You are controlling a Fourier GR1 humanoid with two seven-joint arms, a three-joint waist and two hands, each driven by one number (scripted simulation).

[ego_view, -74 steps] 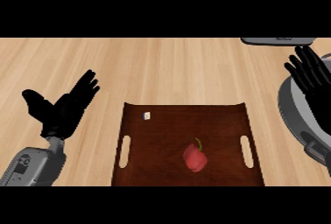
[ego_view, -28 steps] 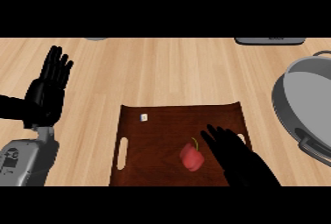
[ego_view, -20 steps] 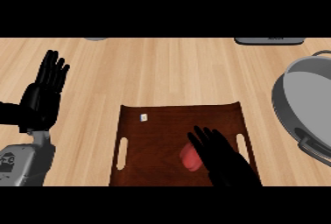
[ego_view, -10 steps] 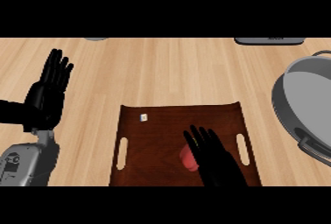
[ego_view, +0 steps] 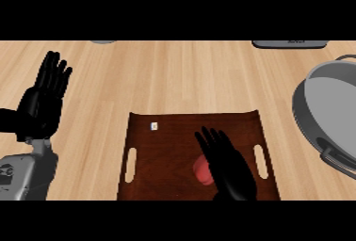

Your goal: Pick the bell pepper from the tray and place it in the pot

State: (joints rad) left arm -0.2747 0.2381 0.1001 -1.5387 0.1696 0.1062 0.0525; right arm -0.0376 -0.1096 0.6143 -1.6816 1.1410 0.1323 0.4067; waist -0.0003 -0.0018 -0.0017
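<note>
Peeking left from under the right hand (ego_view: 230, 167), bell pepper (ego_view: 201, 171).

We see only a red sliver of the bell pepper (ego_view: 202, 170) on the tray (ego_view: 167, 160); the right hand (ego_view: 228, 169) covers the rest. Right of the tray, the pot (ego_view: 321, 110) runs off the view's edge. We cannot identify the small white tag (ego_view: 154, 125) near the tray's far left corner.
</note>
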